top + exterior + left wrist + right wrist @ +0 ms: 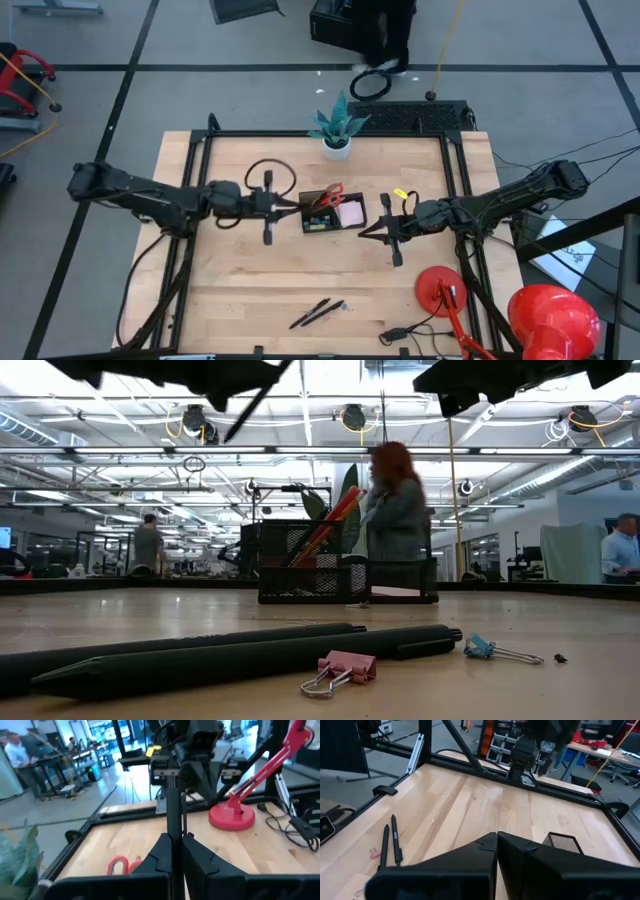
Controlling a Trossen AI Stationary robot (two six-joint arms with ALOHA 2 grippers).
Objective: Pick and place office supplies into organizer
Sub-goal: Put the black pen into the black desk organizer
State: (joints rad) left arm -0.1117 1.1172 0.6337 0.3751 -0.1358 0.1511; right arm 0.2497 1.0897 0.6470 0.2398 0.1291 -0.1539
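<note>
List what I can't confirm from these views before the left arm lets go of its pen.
- Black pen tip: in the high view it is too small to tell which compartment of the organizer it is over. In the left wrist view, the left gripper hides the organizer.
- Low view: the top edge cuts off both grippers.
- Right wrist view: the right gripper hides all but one mesh corner of the organizer.

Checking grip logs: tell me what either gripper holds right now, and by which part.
The left gripper holds a black pen above its lower end, fingers shut on it. The right gripper is shut and holds nothing.
</note>
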